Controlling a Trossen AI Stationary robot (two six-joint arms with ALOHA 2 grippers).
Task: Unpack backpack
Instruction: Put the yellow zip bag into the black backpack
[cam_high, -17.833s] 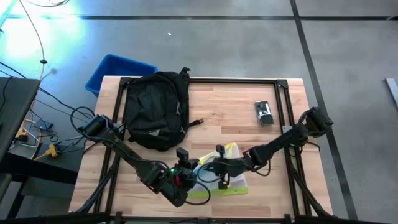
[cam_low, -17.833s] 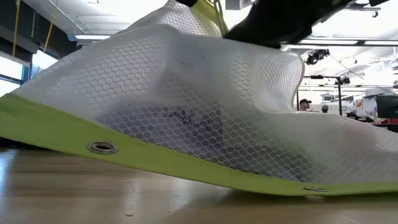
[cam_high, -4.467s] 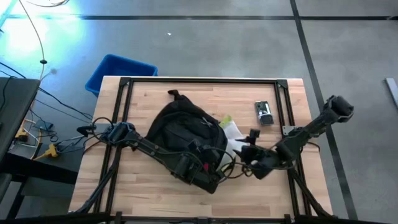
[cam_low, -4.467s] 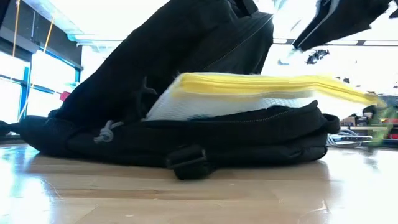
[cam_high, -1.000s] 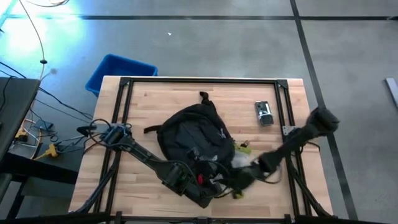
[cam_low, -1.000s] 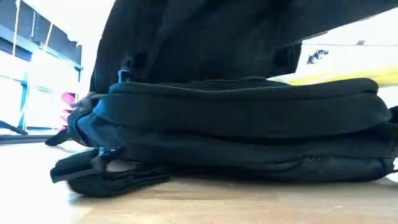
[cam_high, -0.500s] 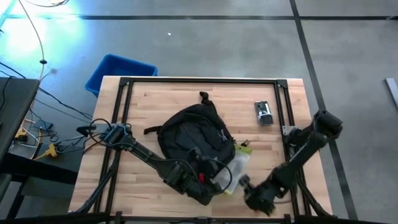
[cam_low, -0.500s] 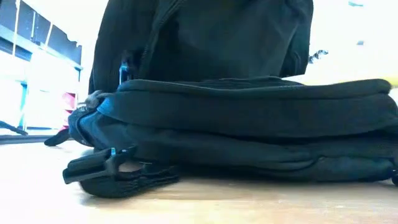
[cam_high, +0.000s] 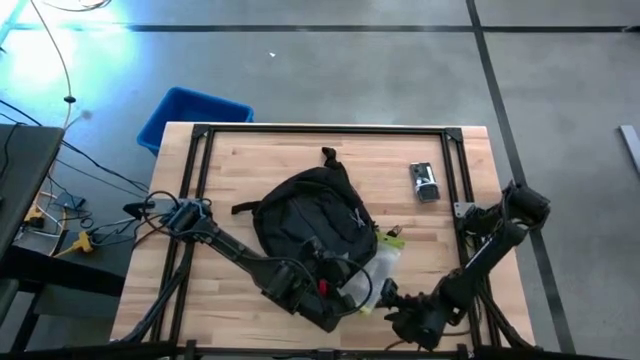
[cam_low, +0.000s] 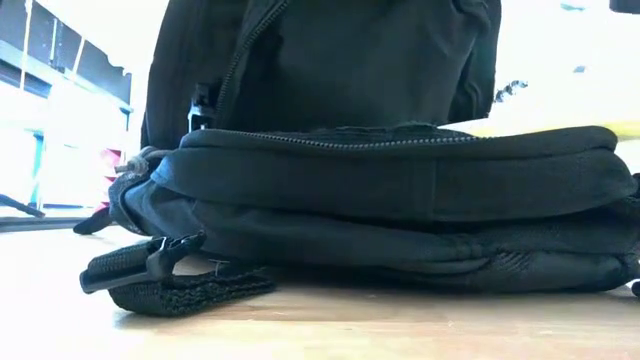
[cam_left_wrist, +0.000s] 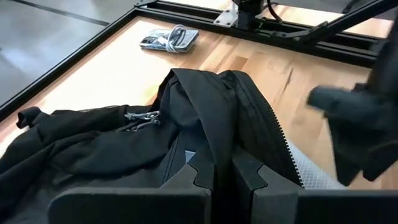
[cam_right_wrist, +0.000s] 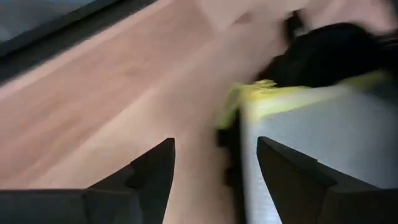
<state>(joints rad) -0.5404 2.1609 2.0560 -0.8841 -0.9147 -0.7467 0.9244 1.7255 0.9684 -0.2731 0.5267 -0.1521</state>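
Note:
The black backpack (cam_high: 310, 212) lies on its side at the table's middle, and it fills the low view (cam_low: 380, 200). My left gripper (cam_high: 334, 288) (cam_left_wrist: 222, 177) is shut on its near end, by the zipper. A clear mesh pouch with a yellow edge (cam_high: 378, 264) (cam_right_wrist: 311, 124) sticks out of the opening on the right and rests on the table. My right gripper (cam_high: 386, 298) (cam_right_wrist: 214, 165) stands open near the table's front edge. It is just beside the pouch's yellow corner (cam_right_wrist: 258, 93), with nothing between its fingers. My left gripper pinches a raised fold of black fabric beside the zipper (cam_left_wrist: 219, 146) between its two fingers, at the backpack's near end. The fingers slant down from the table's near left side. The fold is held up, and the rest of the backpack lies on the table.
A small grey device with a coiled cable (cam_high: 425, 182) (cam_left_wrist: 169, 38) lies at the far right of the table. A blue bin (cam_high: 190, 112) stands on the floor beyond the far left corner. Bare wood lies on both sides of the backpack.
My right gripper has swung away from the backpack's opening toward the table's near edge, sinking and rolling. The pouch now lies sticking out of the backpack, apart from the fingers. My left gripper has kept its hold in place.

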